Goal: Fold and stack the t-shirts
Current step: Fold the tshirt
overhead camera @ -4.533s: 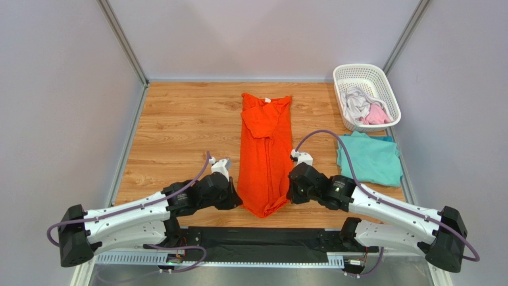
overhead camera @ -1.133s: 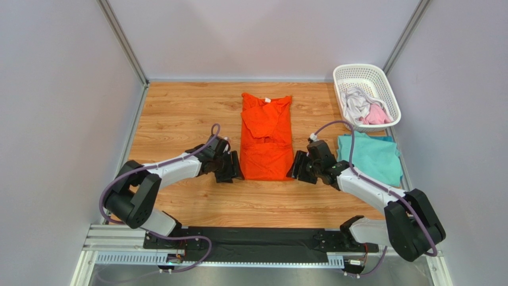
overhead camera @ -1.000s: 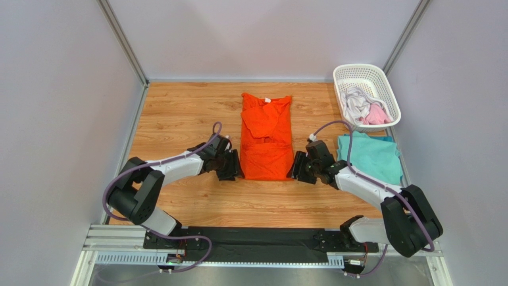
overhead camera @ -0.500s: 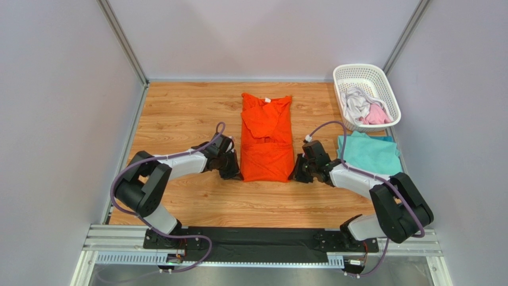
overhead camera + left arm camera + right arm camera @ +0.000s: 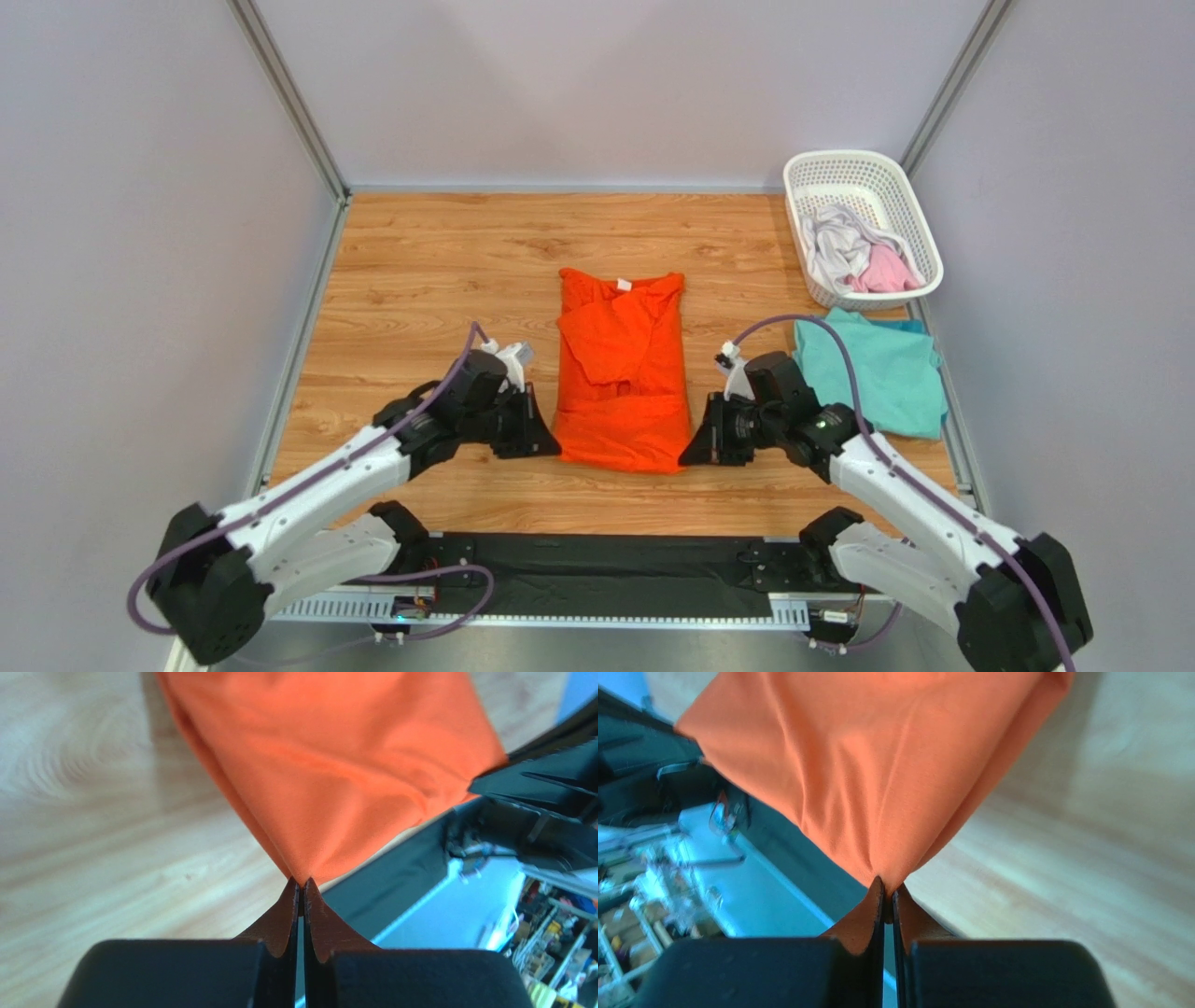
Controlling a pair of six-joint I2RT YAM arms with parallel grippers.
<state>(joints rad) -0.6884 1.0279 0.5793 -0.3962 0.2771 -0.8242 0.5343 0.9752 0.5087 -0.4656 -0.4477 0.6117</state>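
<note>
Collar and hem set the long axis of the orange t-shirt point(image 5: 622, 371). It is laid lengthwise from far to near at the middle of the wooden table point(image 5: 421, 280), with the collar toward the far wall and the folded lower edge toward the arm bases. The sleeves are turned in over the chest, so a narrow oblong is formed, slightly wider at its near end.

The near-left corner is pinched by the left gripper point(image 5: 540, 438) and the near-right corner by the right gripper point(image 5: 694, 445). In each wrist view the two fingers are seen pressed together on a peak of orange cloth, which fans away from the tips.

The teal t-shirt point(image 5: 873, 371) is lying folded by the table's right edge, apart from the orange one. Its left edge is crossed by the right arm's purple cable point(image 5: 821, 367). At the far right corner, the grey-white t-shirt point(image 5: 838, 241) and the pink t-shirt point(image 5: 887, 270) are bunched together in a white lattice basket point(image 5: 842, 165).

Compared with half a second ago, the orange shirt has been drawn toward the near edge. The collar, then close to the far side, is now found about a quarter of the way in from the far edge. Both grippers have been pulled back with it. Compared with 4.5 seconds ago, the shirt is shorter, its lower part having been doubled up over the body. The teal shirt and the basket are unmoved.
</note>
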